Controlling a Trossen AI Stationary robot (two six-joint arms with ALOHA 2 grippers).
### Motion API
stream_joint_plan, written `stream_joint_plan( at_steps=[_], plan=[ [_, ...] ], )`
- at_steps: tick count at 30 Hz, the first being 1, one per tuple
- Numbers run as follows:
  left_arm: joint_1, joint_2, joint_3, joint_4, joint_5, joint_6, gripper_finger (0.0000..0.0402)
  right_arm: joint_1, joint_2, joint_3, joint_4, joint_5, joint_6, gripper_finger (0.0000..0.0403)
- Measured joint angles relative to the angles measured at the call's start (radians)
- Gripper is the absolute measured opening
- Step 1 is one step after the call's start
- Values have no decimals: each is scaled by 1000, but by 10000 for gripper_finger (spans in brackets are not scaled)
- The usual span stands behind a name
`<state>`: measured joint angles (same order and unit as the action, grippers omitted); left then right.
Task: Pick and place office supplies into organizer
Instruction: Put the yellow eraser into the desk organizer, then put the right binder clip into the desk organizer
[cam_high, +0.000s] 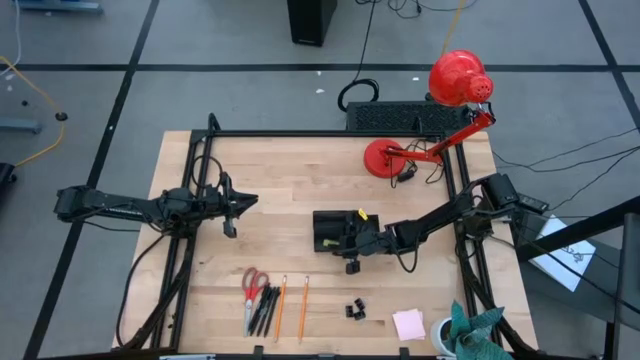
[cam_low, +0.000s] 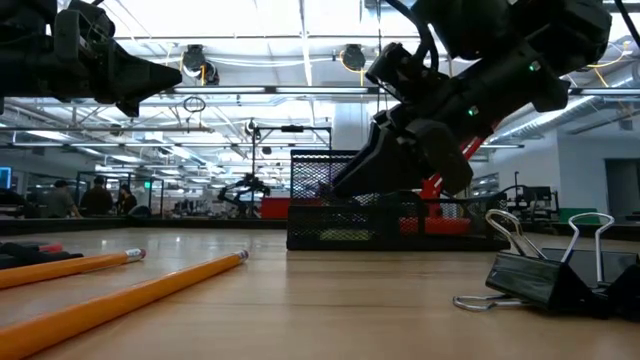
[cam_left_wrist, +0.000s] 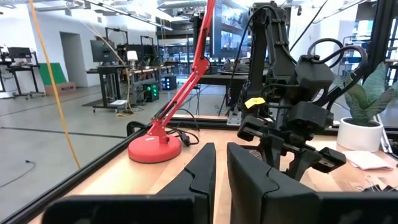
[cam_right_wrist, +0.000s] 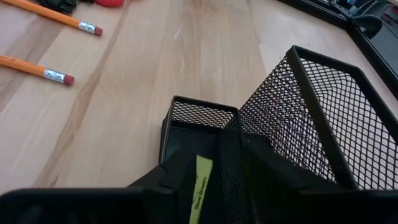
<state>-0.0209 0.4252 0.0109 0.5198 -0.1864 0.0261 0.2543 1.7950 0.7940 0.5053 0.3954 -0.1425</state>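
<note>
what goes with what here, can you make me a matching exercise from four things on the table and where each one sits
Things:
1. scissors
2. sticky-note pad
3. desk lamp base
4. right gripper

Places:
a. far side of the table
b. near edge, right of the binder clips
c. at the organizer
d. near edge, left of the pencils

Pairs: 1-d, 2-b, 3-a, 4-c

The right gripper (cam_high: 352, 243) covers part of the organizer (cam_high: 326, 222); its fingers are hidden.
</note>
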Motion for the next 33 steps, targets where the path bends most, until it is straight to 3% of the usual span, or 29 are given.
stream_joint_plan(
  at_steps=[10,15,21,28,33],
  plan=[
    [0,0,0,0,0,2,47,39,-60,0,-9,-3,-42,143],
    [0,0,0,-12,0,3,47,172,-172,2,-133,-5,-109,144],
    [0,0,0,-28,0,1,47,319,-235,109,-429,-8,-18,152],
    [0,0,0,-29,0,-3,47,388,-235,163,-623,-173,157,163],
    [0,0,0,-30,0,-5,47,420,-231,132,-640,-191,106,161]
  ],
)
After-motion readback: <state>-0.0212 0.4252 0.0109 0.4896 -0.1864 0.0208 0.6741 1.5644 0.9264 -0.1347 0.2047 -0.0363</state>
